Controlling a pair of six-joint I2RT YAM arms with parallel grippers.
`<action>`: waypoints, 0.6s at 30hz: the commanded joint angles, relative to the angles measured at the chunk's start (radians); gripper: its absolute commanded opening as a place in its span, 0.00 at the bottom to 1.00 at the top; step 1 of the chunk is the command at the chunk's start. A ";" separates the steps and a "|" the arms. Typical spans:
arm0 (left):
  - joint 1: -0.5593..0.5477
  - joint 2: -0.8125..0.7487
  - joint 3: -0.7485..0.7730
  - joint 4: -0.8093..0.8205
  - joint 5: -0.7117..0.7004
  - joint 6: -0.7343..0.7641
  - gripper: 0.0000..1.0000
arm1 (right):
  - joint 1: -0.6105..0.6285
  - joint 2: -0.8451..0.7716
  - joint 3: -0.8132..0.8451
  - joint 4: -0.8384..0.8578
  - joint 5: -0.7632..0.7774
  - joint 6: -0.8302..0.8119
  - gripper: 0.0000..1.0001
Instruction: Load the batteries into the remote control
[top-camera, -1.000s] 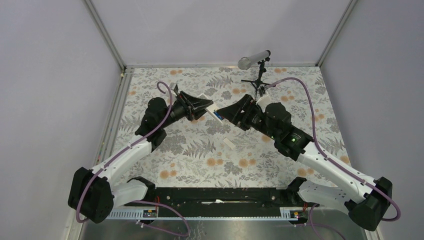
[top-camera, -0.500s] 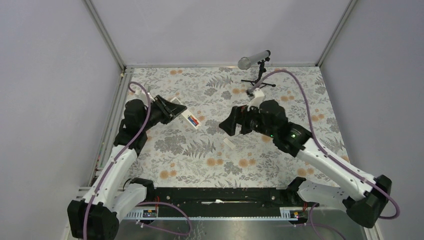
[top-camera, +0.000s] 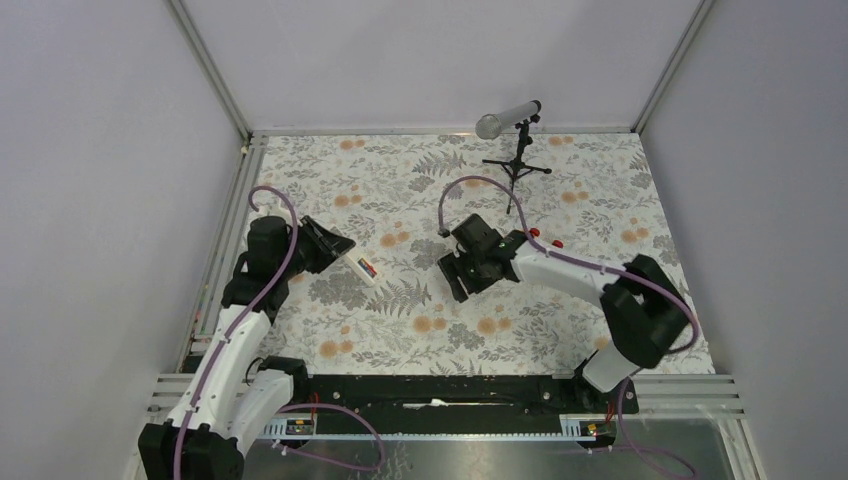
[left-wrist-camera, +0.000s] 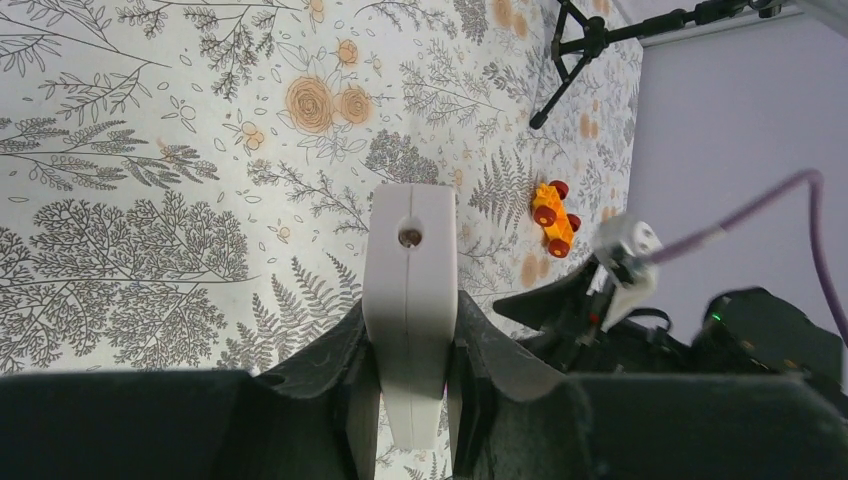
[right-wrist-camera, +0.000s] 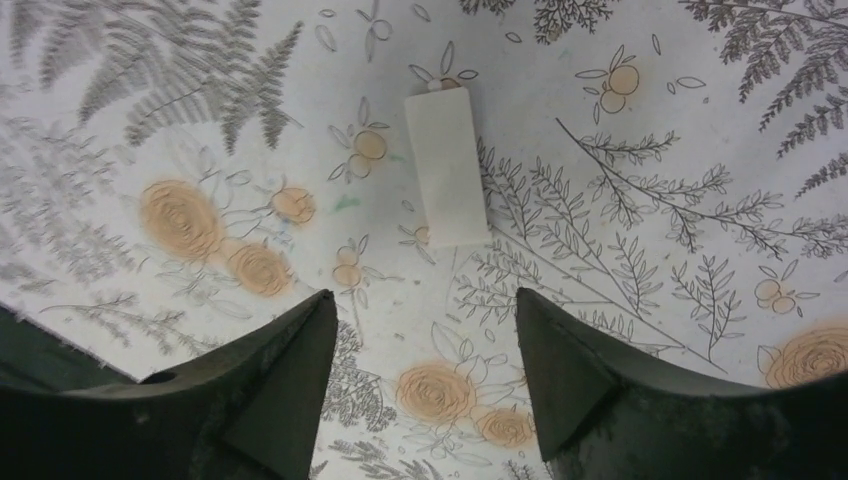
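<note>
Right of centre, the black right gripper (right-wrist-camera: 420, 340) hangs empty, jaws wide apart, over a small flat white plastic cover (right-wrist-camera: 447, 165). At left, the black left gripper (left-wrist-camera: 410, 385) clamps the slim white rectangular remote control (left-wrist-camera: 410, 270), with the red and blue cylindrical batteries (top-camera: 368, 268) showing in it. Farther right lies an orange toy car (left-wrist-camera: 555, 218).
</note>
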 joint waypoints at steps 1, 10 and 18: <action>0.008 -0.006 -0.010 0.078 0.024 -0.017 0.00 | 0.005 0.138 0.115 -0.078 0.048 -0.114 0.65; 0.016 0.033 -0.008 0.109 0.059 -0.017 0.00 | 0.008 0.269 0.223 -0.144 0.045 -0.168 0.56; 0.025 0.061 0.014 0.112 0.070 0.001 0.00 | 0.030 0.328 0.232 -0.186 0.050 -0.168 0.52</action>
